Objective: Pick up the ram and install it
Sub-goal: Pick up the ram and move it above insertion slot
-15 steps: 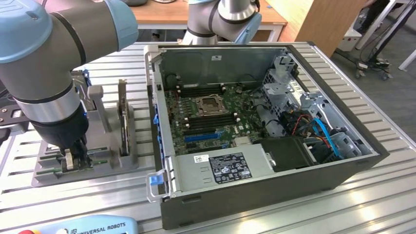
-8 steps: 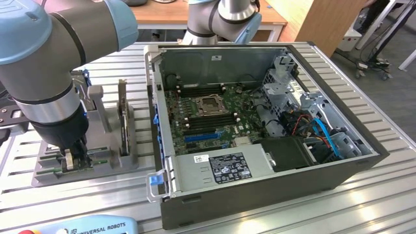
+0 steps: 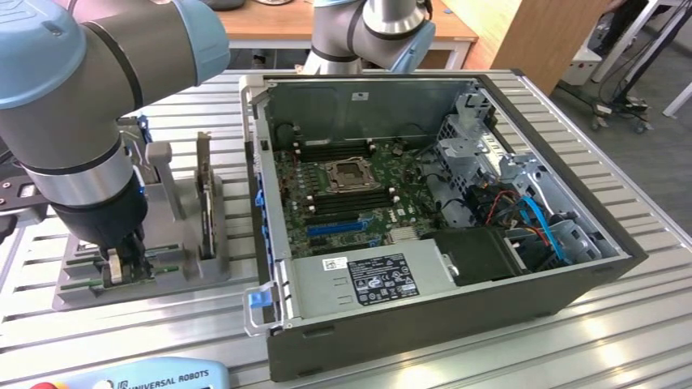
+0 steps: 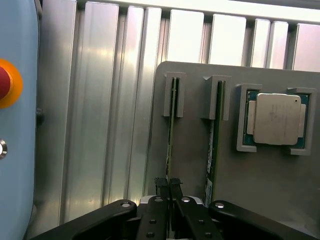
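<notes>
Your gripper (image 4: pixel 168 187) is clenched on the ram (image 4: pixel 170 140), which sits upright in its holder (image 4: pixel 192 150) slot. Not yet lifted out; install into the computer case (image 3: pixel 433 312) not yet done.

My arm (image 3: pixel 76 121) was made of thick silver-grey tubes, round and smooth, with a brighter polished band low on the last one. Rounded light-blue caps (image 3: pixel 32 49) covered the joints, and a thin black seam (image 3: pixel 121 69) curved where a cap met the grey shell. Under the last tube my wrist (image 3: pixel 103 217) was matt black. My claw (image 3: pixel 117 271) was black too. Seen close, it had two broad, flat links (image 4: pixel 95 222) spreading out to either side, each pinned with round silver screws (image 4: pixel 125 204). The fingers (image 4: pixel 161 185) were narrow, square-tipped and black, with small dark bolt heads down their faces.
</notes>
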Action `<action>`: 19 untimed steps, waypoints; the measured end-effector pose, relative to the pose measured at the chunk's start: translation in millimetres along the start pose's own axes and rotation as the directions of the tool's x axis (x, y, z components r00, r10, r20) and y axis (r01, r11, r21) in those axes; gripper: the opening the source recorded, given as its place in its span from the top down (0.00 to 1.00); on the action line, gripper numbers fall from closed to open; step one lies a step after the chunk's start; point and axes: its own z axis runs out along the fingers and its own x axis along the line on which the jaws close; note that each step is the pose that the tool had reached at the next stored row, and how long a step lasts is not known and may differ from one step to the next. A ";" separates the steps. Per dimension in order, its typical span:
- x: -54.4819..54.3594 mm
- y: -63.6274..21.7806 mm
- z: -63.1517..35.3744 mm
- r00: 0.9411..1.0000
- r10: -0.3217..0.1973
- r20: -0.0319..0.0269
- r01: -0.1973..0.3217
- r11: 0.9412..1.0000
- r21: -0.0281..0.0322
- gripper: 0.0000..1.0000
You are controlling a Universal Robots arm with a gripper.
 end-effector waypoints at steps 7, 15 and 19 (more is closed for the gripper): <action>0.0 0.0 0.0 1.000 0.000 0.000 0.000 1.000 0.000 0.88; 0.1 -0.3 -0.9 1.000 0.000 0.000 0.000 1.000 -0.001 0.88; 0.1 -0.8 -2.6 1.000 0.000 0.000 0.000 1.000 -0.003 0.88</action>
